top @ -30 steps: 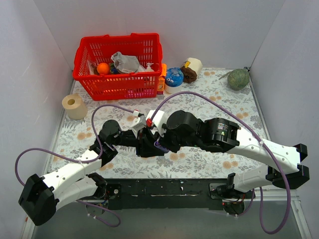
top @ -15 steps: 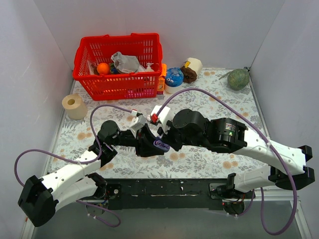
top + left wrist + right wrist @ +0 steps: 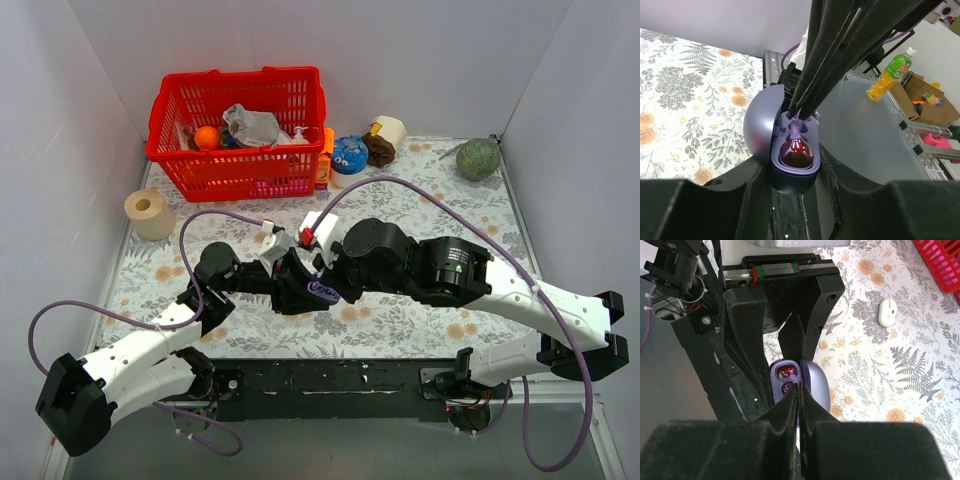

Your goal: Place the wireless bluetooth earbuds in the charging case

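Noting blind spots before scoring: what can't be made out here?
- Left wrist: one earbud sits in the charging case; the second slot is hidden behind the right gripper.
- Right wrist: the shut gripper covers whether that earbud is pinched.
- Top: case interior too small to read.

Top view: from above and behind the arm bases, angled down and forward over the whole floral table [image 3: 450, 160] to the red basket [image 3: 240, 170] by the far wall. Left wrist: very close and low, facing right past the open charging case [image 3: 759, 125] along the table's near edge. Right wrist: close, facing down onto that case [image 3: 816, 385]. Common to all three: the case [image 3: 322, 291] and the floral table around it.
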`<state>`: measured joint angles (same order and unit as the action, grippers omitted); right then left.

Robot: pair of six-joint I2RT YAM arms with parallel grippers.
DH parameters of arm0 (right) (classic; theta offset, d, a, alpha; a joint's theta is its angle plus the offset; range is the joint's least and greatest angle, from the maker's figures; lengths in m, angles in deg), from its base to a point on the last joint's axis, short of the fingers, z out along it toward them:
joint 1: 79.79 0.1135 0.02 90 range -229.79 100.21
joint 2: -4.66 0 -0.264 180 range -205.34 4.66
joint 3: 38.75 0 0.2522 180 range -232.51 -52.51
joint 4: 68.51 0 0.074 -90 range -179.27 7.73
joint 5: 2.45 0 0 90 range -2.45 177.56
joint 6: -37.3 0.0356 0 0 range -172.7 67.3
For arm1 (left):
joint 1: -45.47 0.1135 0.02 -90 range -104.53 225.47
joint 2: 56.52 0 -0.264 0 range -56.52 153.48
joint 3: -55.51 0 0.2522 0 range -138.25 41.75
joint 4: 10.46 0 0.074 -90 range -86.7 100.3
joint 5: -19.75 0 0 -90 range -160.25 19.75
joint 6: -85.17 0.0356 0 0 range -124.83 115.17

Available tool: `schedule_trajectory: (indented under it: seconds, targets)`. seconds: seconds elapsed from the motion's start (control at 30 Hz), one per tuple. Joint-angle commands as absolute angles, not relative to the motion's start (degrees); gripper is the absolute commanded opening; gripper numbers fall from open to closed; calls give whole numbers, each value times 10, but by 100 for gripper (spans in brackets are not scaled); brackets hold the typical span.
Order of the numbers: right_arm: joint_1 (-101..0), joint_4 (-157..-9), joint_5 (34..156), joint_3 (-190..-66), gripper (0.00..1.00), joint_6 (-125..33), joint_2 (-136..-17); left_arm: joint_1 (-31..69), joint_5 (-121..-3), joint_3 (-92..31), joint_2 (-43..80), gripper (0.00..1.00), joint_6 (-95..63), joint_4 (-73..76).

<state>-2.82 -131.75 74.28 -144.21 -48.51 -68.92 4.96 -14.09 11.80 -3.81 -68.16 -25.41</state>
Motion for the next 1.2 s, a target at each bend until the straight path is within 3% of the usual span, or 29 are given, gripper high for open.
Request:
schedule_trajectory:
  seconds: [0.0,0.9,0.93,1.03,1.17]
  targets:
    - [-26,-1294,753,-1440,5,-487,-695,49,-146,104,-51,0,-683,-268]
    - [-25,-1294,795,-1435,1,-481,-720,49,-152,103,-50,0,-684,-270]
    - [-25,-1292,790,-1438,2,-480,-719,49,-153,103,-50,0,-683,-269]
    - [-25,-1276,758,-1453,27,-468,-694,49,-158,103,-53,0,-676,-261]
    - [-25,-1247,704,-1470,36,-456,-654,49,-163,107,-57,0,-671,-252]
